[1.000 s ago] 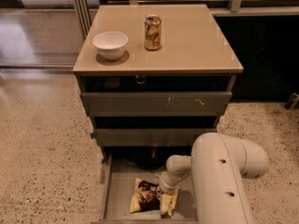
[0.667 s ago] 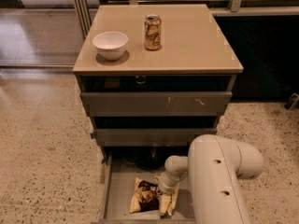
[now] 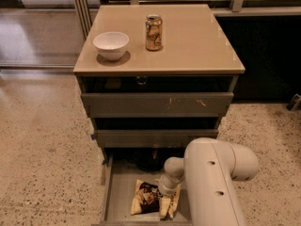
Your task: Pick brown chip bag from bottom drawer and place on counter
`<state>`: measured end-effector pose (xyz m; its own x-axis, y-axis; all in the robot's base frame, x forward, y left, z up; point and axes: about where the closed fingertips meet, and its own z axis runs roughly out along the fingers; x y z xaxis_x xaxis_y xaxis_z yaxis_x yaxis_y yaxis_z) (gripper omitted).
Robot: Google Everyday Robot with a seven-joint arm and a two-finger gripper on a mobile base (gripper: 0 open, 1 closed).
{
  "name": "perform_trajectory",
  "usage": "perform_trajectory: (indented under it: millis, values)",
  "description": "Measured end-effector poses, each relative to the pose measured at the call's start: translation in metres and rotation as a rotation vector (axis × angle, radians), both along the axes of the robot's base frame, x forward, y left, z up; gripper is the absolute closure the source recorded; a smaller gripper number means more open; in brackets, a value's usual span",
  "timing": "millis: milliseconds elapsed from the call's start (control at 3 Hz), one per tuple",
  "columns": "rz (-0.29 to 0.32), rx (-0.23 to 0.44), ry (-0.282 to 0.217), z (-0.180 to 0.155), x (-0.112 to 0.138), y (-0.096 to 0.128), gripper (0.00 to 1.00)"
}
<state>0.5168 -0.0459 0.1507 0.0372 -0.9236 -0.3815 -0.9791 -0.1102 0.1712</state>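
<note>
The bottom drawer [image 3: 120, 192] is pulled open at the foot of the cabinet. In it lies the brown chip bag [image 3: 146, 197], crinkled, with a dark centre and cream-tan ends. My gripper [image 3: 165, 202] reaches down into the drawer at the bag's right end, right against it. The white arm [image 3: 214, 182] covers the drawer's right side and part of the bag. The glossy tan counter [image 3: 193, 39] is the cabinet's top, well above the gripper.
On the counter stand a white bowl [image 3: 111, 45] at the left and a gold-brown drink can [image 3: 154, 32] near the middle. Both upper drawers [image 3: 157, 105] are slightly open, overhanging the bottom drawer's back. Speckled floor surrounds the cabinet; dark panels stand behind and to the right.
The arm's thick white link has shifted a little to the left over the drawer. The bag lies where it was.
</note>
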Motion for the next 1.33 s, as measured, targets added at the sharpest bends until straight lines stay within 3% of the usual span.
perform_trajectory:
  millis: [333, 667, 1333]
  values:
    - [-0.005, -0.003, 0.034, -0.0094, -0.0059, -0.0011, 0.0]
    - [-0.006, -0.003, 0.038, -0.0106, -0.0068, -0.0012, 0.14]
    - [-0.006, -0.003, 0.039, -0.0107, -0.0068, -0.0012, 0.61]
